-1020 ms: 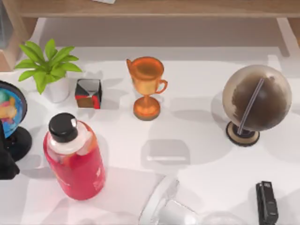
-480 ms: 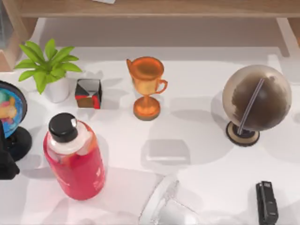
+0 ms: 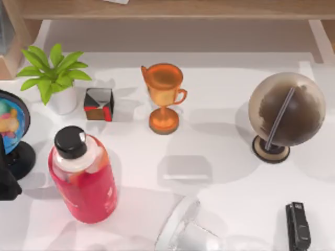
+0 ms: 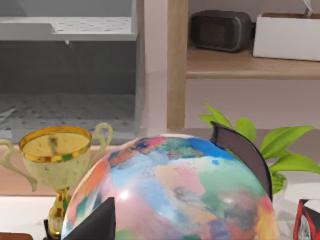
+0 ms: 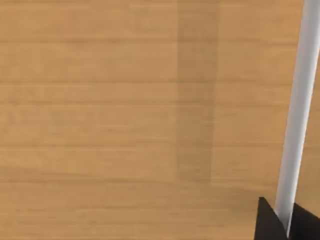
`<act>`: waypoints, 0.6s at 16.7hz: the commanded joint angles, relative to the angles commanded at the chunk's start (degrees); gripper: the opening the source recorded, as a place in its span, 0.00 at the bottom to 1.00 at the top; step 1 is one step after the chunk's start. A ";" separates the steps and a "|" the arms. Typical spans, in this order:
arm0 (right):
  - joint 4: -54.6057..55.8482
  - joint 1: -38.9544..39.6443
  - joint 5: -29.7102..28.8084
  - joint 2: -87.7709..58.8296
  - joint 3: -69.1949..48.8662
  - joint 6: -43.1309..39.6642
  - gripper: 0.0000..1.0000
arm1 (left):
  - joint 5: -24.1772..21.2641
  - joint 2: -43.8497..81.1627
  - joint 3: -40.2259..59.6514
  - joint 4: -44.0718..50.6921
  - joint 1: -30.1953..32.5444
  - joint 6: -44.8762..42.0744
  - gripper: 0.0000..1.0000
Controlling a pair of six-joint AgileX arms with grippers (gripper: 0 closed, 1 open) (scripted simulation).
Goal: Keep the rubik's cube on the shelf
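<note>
Rubik's cube: it was seen on the white table, just right of the plant.

The shelf was seen along the far edge in the top view, a light wood board with a side support at the left. In the left wrist view a shelf board carried a dark box and a white box, side by side.

The left gripper was held low at the table's left edge, fingers spread. The coloured globe was seen right in front, between them; contact could not be judged. Nothing was seen to be pinched.

The right gripper was pointed at a plain wood surface with a white bar crossing it. Its state could not be told.

On the white table, in the top view:
- a plant was placed at the far left
- the black, red and grey Rubik's cube was set just beside the plant, on its right
- a trophy was stood upright near the middle, apart from that cube
- a brown globe was stood at the right, well apart from the trophy
- a red bottle with a black cap was stood at the near left, next to the coloured globe
- a black stapler was laid at the near right
</note>
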State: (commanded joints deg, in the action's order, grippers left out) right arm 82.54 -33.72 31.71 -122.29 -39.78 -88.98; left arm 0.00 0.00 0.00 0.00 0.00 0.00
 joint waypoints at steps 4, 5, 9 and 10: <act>1.47 -0.78 1.29 0.62 1.78 -0.10 0.00 | 0.00 0.00 0.00 0.00 0.00 0.00 1.00; 2.48 -1.59 2.24 1.11 3.30 -0.13 0.00 | 0.00 0.00 0.00 0.00 0.00 0.00 1.00; 6.83 -5.61 5.98 3.53 10.41 -0.04 0.00 | 0.00 0.00 0.00 0.00 0.00 0.00 1.00; 7.58 -6.32 6.59 3.97 11.55 0.02 0.00 | 0.00 0.00 0.00 0.00 0.00 0.00 1.00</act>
State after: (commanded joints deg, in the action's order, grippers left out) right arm 90.12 -40.04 38.30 -118.32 -28.23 -88.96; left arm 0.00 0.00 0.00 0.00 0.00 0.00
